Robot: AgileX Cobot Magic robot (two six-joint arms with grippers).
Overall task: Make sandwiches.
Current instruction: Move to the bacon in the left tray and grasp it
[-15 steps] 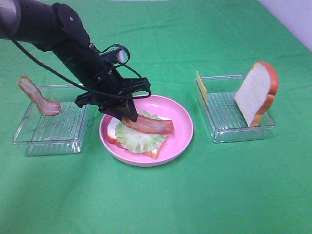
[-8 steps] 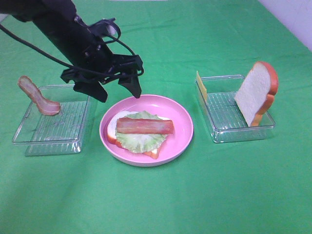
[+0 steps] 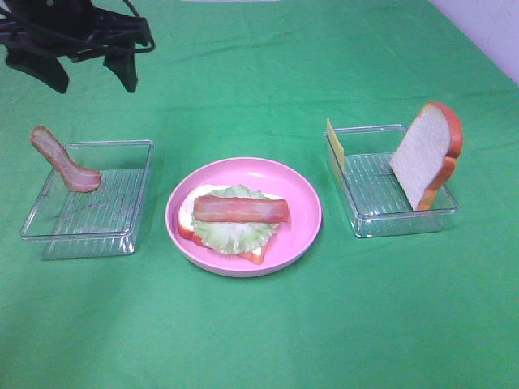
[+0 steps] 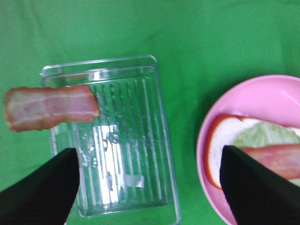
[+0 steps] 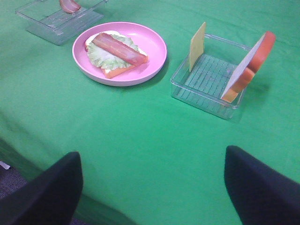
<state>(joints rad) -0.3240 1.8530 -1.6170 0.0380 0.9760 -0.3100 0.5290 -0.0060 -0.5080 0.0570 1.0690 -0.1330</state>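
One bacon strip (image 3: pixel 241 210) lies on the lettuce (image 3: pixel 229 232) and bread (image 3: pixel 186 219) in the middle pink plate (image 3: pixel 304 203); the left pincer (image 3: pixel 93 79) and right pincer (image 5: pixel 154 187) stand apart, empty, so the other bacon (image 3: pixel 65 160) in the left tray (image 3: pixel 122 235) probably comes next.

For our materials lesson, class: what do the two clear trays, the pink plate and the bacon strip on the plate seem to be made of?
Left tray and right tray: probably hard clear plastic; see-through, ribbed floors, bright glints.
Pink plate: likely plastic, smooth, slightly glossy, evenly coloured.
Bacon strip: seemingly moulded toy plastic or rubber; painted streaks, stiff uniform shape.
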